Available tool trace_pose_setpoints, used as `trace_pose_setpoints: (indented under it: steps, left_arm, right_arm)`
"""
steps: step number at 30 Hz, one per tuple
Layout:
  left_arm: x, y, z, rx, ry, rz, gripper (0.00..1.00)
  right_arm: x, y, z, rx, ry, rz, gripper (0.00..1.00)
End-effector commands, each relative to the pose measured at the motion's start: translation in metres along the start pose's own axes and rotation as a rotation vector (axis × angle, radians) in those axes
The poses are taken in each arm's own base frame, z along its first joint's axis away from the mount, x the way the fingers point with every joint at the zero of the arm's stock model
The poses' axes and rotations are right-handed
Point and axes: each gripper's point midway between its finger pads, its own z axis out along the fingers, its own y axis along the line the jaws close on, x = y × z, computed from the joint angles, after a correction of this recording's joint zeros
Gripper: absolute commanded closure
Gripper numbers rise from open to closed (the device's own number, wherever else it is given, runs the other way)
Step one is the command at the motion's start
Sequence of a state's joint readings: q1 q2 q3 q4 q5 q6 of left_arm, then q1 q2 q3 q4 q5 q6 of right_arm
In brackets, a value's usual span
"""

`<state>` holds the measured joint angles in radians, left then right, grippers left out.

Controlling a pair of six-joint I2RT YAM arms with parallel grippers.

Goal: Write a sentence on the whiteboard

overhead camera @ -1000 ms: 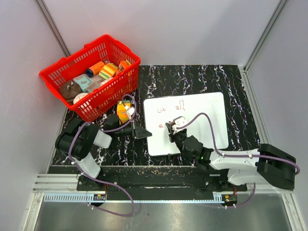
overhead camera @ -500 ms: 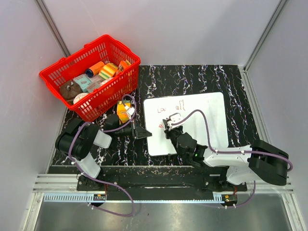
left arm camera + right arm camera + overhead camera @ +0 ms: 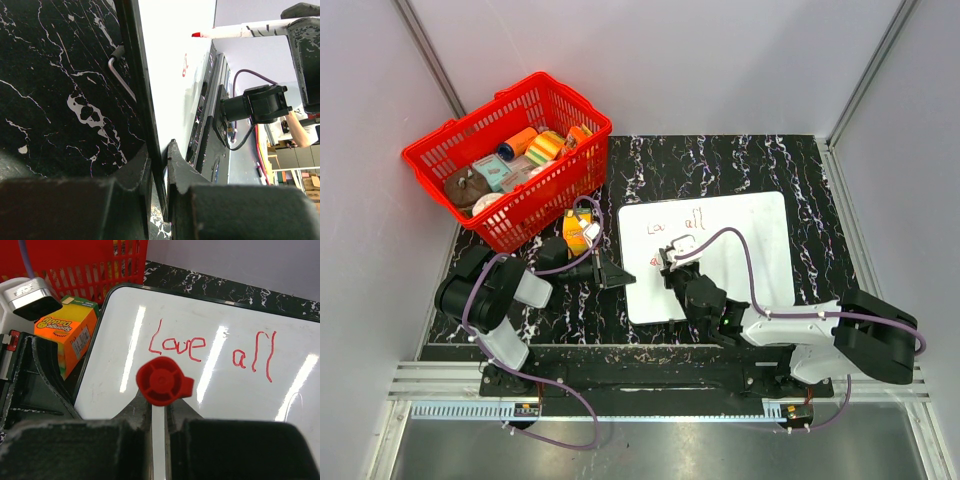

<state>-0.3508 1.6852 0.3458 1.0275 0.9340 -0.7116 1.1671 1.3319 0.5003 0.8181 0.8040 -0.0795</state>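
The whiteboard (image 3: 740,250) stands tilted on the black marble table. The sentence (image 3: 676,222) on it reads "Love all" in red, clear in the right wrist view (image 3: 177,346). A small red mark sits below it at the board's left. My right gripper (image 3: 670,262) is in front of that left part, shut on a white pen (image 3: 159,426) with a red end cap (image 3: 162,381). In the left wrist view the pen (image 3: 240,31) points its red tip at the board (image 3: 172,50). My left gripper (image 3: 620,275) is shut on the board's left rim (image 3: 142,100).
A red basket (image 3: 445,140) full of groceries stands at the back left. An orange carton (image 3: 577,232) stands between the basket and the board, also in the right wrist view (image 3: 62,332). A small metal leg of the board's stand is behind the board.
My right gripper has moved a little left and away along the board with the pen, then held almost still. The left arm has not moved.
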Motion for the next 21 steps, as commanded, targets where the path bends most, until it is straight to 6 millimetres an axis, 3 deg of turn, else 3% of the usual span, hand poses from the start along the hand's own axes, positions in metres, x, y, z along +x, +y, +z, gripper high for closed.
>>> trace_pose_setpoints:
  steps: [1,21]
  left_arm:
    - [0.016,0.035,0.001,-0.126,0.021,0.099,1.00]
    - [0.016,0.034,0.001,-0.125,0.022,0.101,1.00]
  right_arm:
    - [-0.009,-0.007,-0.003,0.040,-0.023,0.052,1.00]
    - [0.008,-0.013,-0.007,0.065,0.040,0.055,1.00]
